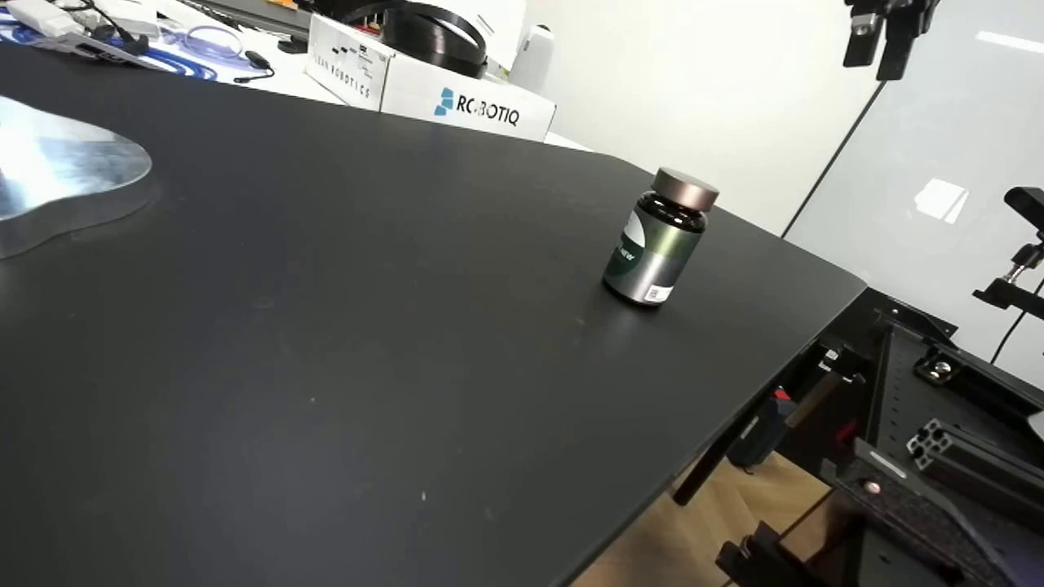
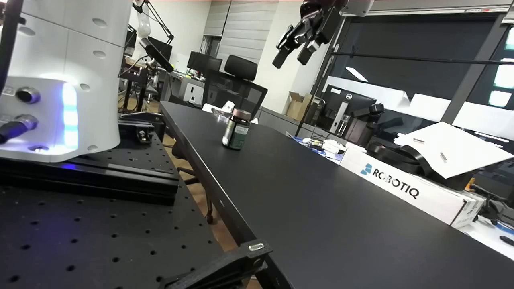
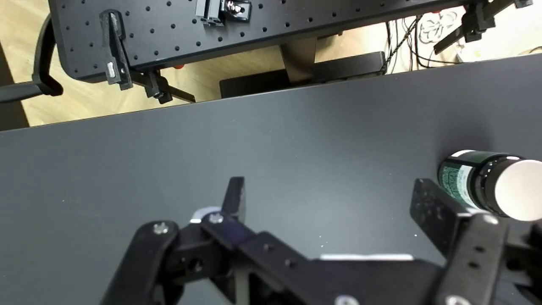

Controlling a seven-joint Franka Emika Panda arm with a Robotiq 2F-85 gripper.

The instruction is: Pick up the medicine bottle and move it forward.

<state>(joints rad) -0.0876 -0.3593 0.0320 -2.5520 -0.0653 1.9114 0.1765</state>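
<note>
The medicine bottle (image 1: 656, 244) is small and dark, with a brownish cap and a green, white and silver label. It stands upright on the black table (image 1: 342, 342). It also shows in an exterior view (image 2: 237, 132), near the table's edge on the robot base's side. In the wrist view the bottle (image 3: 459, 176) is at the right, partly behind the right finger. My gripper (image 3: 328, 190) is open, with nothing between its fingers. In both exterior views the gripper (image 1: 877, 65) hangs well above the table, apart from the bottle; its fingertips also show here (image 2: 291, 62).
A white Robotiq box (image 1: 469, 106) with black items on top stands along the table's far side, also in an exterior view (image 2: 393, 180). A shiny flat object (image 1: 73, 171) lies on the table. The white robot base (image 2: 80, 52) stands on a perforated black platform (image 2: 100, 237).
</note>
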